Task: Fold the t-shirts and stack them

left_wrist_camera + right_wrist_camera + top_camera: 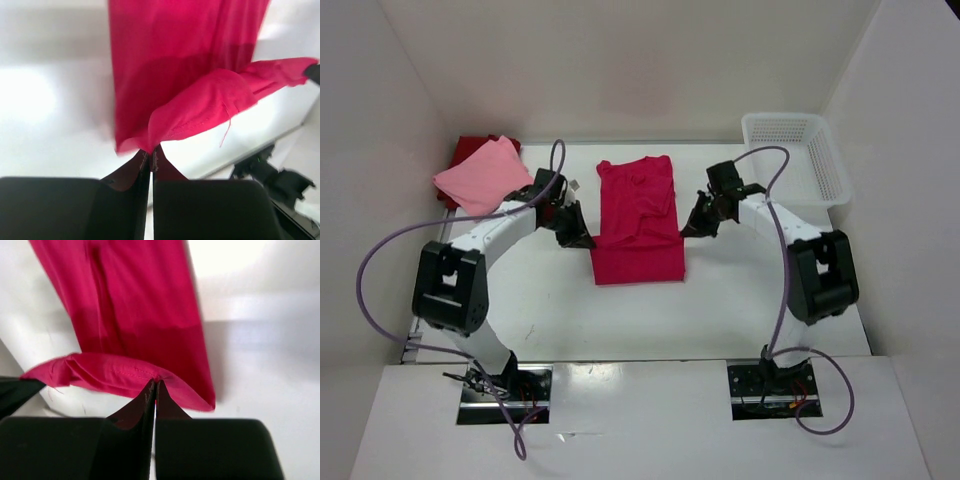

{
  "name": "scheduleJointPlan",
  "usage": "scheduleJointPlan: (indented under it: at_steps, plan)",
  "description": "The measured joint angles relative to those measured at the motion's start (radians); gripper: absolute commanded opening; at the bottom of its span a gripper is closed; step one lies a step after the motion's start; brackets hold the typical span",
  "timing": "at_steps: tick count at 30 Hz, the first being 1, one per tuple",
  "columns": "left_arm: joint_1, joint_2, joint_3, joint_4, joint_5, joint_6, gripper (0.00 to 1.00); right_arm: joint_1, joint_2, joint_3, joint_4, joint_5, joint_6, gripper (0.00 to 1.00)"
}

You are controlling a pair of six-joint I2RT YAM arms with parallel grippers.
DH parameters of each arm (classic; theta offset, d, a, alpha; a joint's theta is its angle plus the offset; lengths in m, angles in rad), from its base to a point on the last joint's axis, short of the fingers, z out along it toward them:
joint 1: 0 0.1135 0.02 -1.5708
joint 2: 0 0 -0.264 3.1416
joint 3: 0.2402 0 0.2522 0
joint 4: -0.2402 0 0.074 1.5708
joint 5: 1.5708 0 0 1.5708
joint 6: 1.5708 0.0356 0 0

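A bright crimson-pink t-shirt (638,222) lies lengthwise on the white table, folded into a narrow strip. My left gripper (582,236) is shut on its left edge, pinching a fold of the cloth (190,112) at the fingertips. My right gripper (688,228) is shut on the right edge, with the hem (120,372) caught between its tips and lifted a little. A light pink t-shirt (480,176) lies folded at the back left on top of a dark red t-shirt (470,150), of which only a corner shows.
A white plastic mesh basket (798,155) stands at the back right of the table. White walls close in the table on three sides. Purple cables loop from both arms.
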State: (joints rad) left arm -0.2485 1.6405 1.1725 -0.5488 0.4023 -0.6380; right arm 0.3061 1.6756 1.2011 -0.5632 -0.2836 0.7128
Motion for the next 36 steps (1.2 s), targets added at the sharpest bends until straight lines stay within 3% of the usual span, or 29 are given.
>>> scheduleJointPlan:
  at_steps: [10, 14, 15, 17, 18, 19, 20, 25, 28, 29, 32, 36]
  plan:
    - [0.01, 0.298, 0.236, 0.099, -0.073, 0.01, 0.06, -0.085, 0.317, 0.281, 0.035, 0.021, -0.096, 0.0]
    - [0.019, 0.364, 0.294, 0.128, -0.09, 0.01, 0.11, -0.085, 0.404, 0.348, 0.032, 0.026, -0.119, 0.0]
    - [0.021, 0.374, 0.301, 0.134, -0.092, 0.01, 0.18, -0.085, 0.422, 0.365, 0.033, 0.026, -0.124, 0.0]
    - [0.023, 0.388, 0.316, 0.14, -0.093, 0.011, 0.25, -0.085, 0.439, 0.384, 0.031, 0.029, -0.129, 0.07]
    - [0.024, 0.392, 0.321, 0.149, -0.095, 0.009, 0.29, -0.085, 0.442, 0.391, 0.032, 0.03, -0.131, 0.14]
    - [0.026, 0.393, 0.325, 0.158, -0.096, 0.008, 0.39, -0.085, 0.443, 0.399, 0.031, 0.033, -0.134, 0.27]
    - [0.028, 0.393, 0.328, 0.166, -0.096, 0.009, 0.43, -0.085, 0.443, 0.406, 0.031, 0.034, -0.134, 0.32]
    - [0.044, 0.371, 0.325, 0.225, -0.106, -0.038, 0.5, -0.085, 0.423, 0.418, 0.032, 0.04, -0.146, 0.43]
    - [0.054, 0.304, 0.293, 0.272, -0.103, -0.078, 0.47, -0.085, 0.372, 0.401, 0.028, 0.052, -0.153, 0.41]
    - [0.055, 0.271, 0.277, 0.284, -0.102, -0.089, 0.46, -0.084, 0.343, 0.386, 0.027, 0.055, -0.154, 0.29]
    - [0.025, 0.181, 0.216, 0.337, -0.094, -0.113, 0.45, -0.073, 0.237, 0.319, 0.039, 0.061, -0.16, 0.09]
    - [-0.086, 0.119, 0.072, 0.406, -0.065, -0.151, 0.45, -0.005, 0.158, 0.211, 0.064, 0.052, -0.153, 0.04]
